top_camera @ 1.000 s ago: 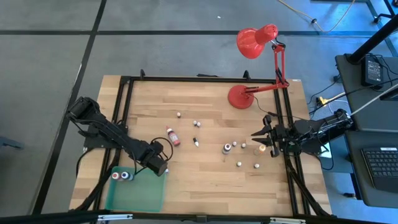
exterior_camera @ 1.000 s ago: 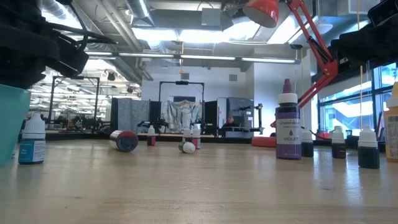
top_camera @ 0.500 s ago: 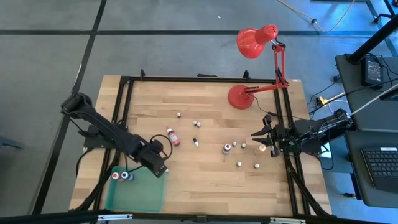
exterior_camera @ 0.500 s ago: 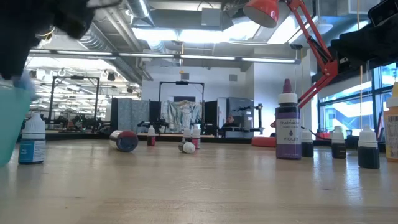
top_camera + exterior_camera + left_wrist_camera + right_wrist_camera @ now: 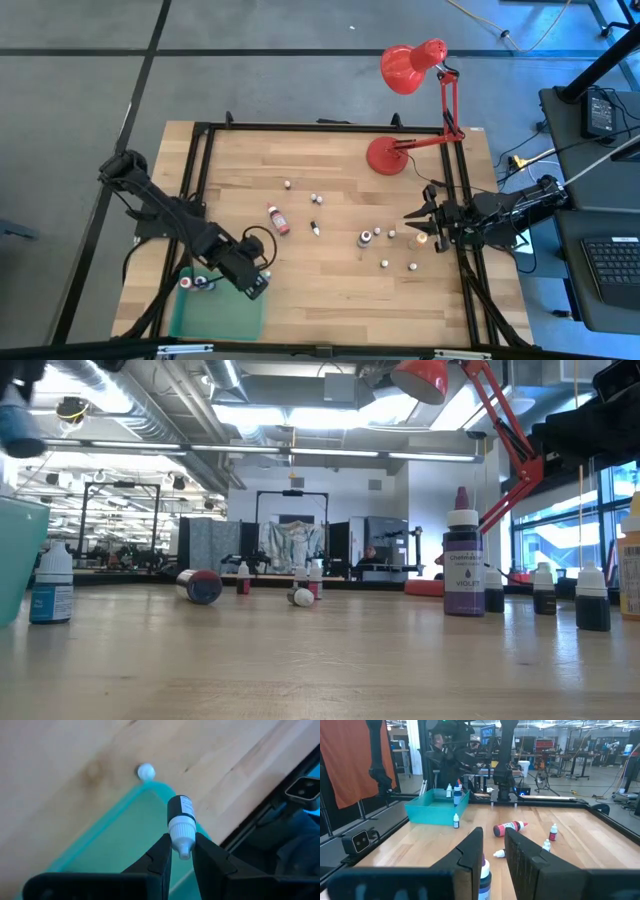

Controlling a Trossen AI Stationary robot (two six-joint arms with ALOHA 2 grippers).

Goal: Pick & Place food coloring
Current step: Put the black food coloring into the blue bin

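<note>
My left gripper (image 5: 252, 286) hangs over the far right corner of the green tray (image 5: 220, 318), shut on a tiny dark food coloring bottle (image 5: 180, 810) with a white tip. Two bottles (image 5: 453, 791) stand in the tray. One more (image 5: 146, 771) stands on the table just outside that corner. Other bottles are scattered mid-table, among them a red one (image 5: 278, 220) lying on its side and a violet one (image 5: 365, 238) upright. My right gripper (image 5: 412, 214) waits level at the table's right side, partly open and touching nothing. My left gripper pinches the bottle's white cap end (image 5: 182, 834) between its two fingers. The fingers come steeply from above. The dark body (image 5: 180, 809) sticks out below the fingertips, roughly upright. The bottle hangs clear above the tray.
A red desk lamp stands on its base (image 5: 385, 155) at the far right. Black frame rails (image 5: 205, 150) run along the table's sides. Small bottles (image 5: 398, 264) stand close to my right gripper. Bare wood lies between the tray and the mid-table bottles.
My left gripper has risen with the bottle, leaving the top of the low view, and has drifted a little toward the table's near edge over the tray's corner, tipping steeper downward. It has stayed shut on the bottle.
</note>
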